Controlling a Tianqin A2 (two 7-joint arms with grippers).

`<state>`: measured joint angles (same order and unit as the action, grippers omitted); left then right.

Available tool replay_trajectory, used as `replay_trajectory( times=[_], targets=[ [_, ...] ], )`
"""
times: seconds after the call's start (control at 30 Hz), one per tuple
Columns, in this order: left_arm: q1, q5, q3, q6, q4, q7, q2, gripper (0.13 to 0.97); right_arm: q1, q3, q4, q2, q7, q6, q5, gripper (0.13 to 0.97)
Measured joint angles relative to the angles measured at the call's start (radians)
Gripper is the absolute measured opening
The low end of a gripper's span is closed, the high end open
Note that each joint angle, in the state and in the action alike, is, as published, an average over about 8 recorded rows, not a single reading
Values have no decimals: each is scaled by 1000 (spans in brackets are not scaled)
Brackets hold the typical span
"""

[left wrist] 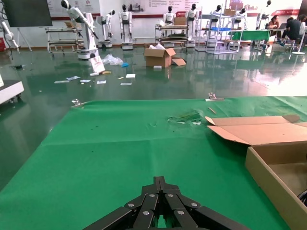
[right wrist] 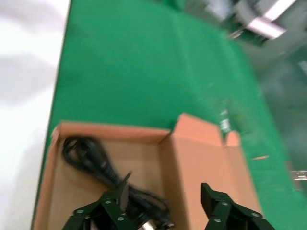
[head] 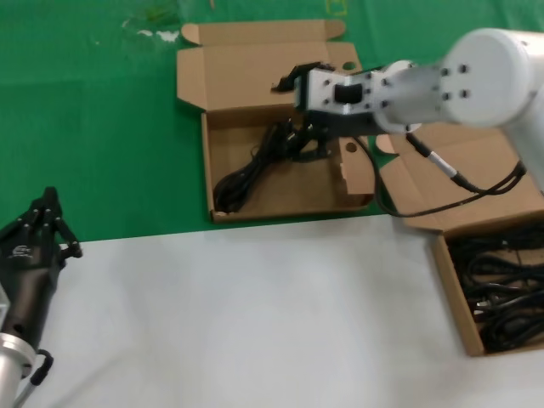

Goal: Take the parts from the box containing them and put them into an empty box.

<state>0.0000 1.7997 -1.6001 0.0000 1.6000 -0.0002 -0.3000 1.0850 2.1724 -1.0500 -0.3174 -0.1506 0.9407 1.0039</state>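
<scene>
One black cord [head: 246, 174] lies in the shallow box with round holes in its flaps [head: 208, 170], at the middle back on the green mat. My right gripper [head: 293, 115] hovers open just over that box's far end. In the right wrist view the cord [right wrist: 91, 158] stretches along the box floor [right wrist: 62, 191] under one finger, and the gripper [right wrist: 165, 194] holds nothing. Several more cords [head: 501, 289] fill the plain brown box [head: 446, 280] at the right edge. My left gripper [head: 51, 204] rests shut at the lower left, also seen in its wrist view [left wrist: 160, 181].
The holed box's lid [head: 255, 68] lies open toward the back. The plain box's lid [head: 476, 170] lies open between the two boxes. A white table surface [head: 255, 306] covers the near half, and green mat [head: 85, 110] the far half.
</scene>
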Motion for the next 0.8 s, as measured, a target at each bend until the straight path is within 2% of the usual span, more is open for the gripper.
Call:
replay_trajectory(
  times=[0.2, 0.27, 0.47, 0.6, 0.8],
  targets=[
    [0, 0, 0, 0, 0, 0, 0, 140, -100, -86, -202, -72, -96, -29, 31, 535],
    [0, 0, 0, 0, 0, 0, 0, 140, -150, -124, -276, -93, -136, -51, 34, 557],
    [0, 0, 0, 0, 0, 0, 0, 140, -331, -242, -462, -125, -253, -136, 19, 706],
    [0, 0, 0, 0, 0, 0, 0, 140, -413, -292, -525, -126, -302, -169, 2, 772],
    [0, 0, 0, 0, 0, 0, 0, 147, -439, -308, -543, -125, -319, -177, -6, 872]
  ],
)
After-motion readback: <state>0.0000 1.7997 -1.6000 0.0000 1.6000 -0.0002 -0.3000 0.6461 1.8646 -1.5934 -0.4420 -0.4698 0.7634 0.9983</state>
